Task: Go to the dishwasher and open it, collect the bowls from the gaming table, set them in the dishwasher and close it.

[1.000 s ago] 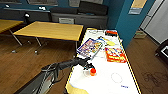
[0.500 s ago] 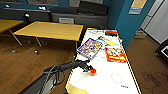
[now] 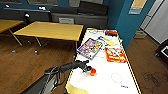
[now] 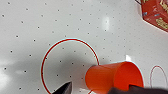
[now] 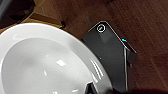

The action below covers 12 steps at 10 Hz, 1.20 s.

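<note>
The gaming table point(image 3: 110, 85) here has a white top with rows of small holes, red ring marks and a yellow edge. A small orange bowl point(image 3: 93, 72), cup-shaped, rests on it. My left gripper point(image 3: 88, 68) is right at it. In the left wrist view the orange bowl point(image 4: 113, 77) lies between the dark fingertips point(image 4: 65, 88), with a gap on one side, so the left gripper point(image 4: 100, 90) is open. In the right wrist view a white bowl point(image 5: 42, 65) hangs over the wooden floor, a dark finger point(image 5: 90, 89) on its rim. The dishwasher is out of view.
Board game boxes point(image 3: 90, 48) and an orange-red box point(image 3: 115, 55) lie on the far half of the table. A wooden table point(image 3: 50, 30) stands to the left, dark cabinets behind it. My own dark base point(image 5: 110, 52) sits below the white bowl. A blue wall point(image 3: 125, 22) runs on the right.
</note>
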### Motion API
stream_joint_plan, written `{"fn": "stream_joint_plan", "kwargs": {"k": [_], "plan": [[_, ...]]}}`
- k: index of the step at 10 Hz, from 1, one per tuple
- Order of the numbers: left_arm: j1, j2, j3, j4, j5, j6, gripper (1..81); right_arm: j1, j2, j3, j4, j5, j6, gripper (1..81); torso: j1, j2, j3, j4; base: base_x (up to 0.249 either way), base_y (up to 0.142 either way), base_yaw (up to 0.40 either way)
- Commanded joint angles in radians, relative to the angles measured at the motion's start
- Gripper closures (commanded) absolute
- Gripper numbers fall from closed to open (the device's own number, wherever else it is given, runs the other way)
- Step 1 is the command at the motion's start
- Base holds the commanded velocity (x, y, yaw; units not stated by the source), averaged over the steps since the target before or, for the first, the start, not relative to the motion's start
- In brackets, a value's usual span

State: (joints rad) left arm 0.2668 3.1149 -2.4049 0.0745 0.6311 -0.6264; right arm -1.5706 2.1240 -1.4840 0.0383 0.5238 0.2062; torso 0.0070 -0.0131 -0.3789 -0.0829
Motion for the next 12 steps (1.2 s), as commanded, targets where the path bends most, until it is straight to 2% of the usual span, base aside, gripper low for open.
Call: {"fn": "stream_joint_plan", "kwargs": {"k": [1,5,8,9,10,12], "plan": [[-0.137,0.021,0.012,0.013,0.039,-0.003,1.0,0.022,-0.051,0.018,-0.041,-0.064,0.001,81.1,0.0,0.0,0.0,0.0,0.0,0.0,0.0],[-0.114,0.032,0.012,0.041,0.053,-0.003,1.0,0.027,-0.051,0.018,-0.041,-0.073,0.002,81.1,0.0,0.0,0.0,0.0,0.0,0.0,0.0],[-0.068,0.045,0.013,0.09,0.055,-0.001,1.0,0.03,-0.051,0.018,-0.043,-0.073,0.002,81.1,0.0,0.0,0.0,0.0,0.0,0.0,0.0],[-0.067,0.051,0.03,0.123,0.091,0.005,81.1,0.03,-0.05,0.018,-0.041,-0.073,0.002,81.1,0.0,0.0,0.0,0.0,0.0,0.0,0.0],[-0.08,0.036,0.088,0.136,0.128,0.007,81.1,0.03,-0.051,0.018,-0.041,-0.073,0.002,81.1,0.0,0.0,0.0,0.0,0.0,0.0,0.0],[-0.148,-0.066,0.299,0.128,0.122,-0.002,81.1,0.03,-0.054,0.024,-0.043,-0.073,0.002,81.1,0.0,0.0,0.0,0.0,0.0,0.0,0.0]]}}
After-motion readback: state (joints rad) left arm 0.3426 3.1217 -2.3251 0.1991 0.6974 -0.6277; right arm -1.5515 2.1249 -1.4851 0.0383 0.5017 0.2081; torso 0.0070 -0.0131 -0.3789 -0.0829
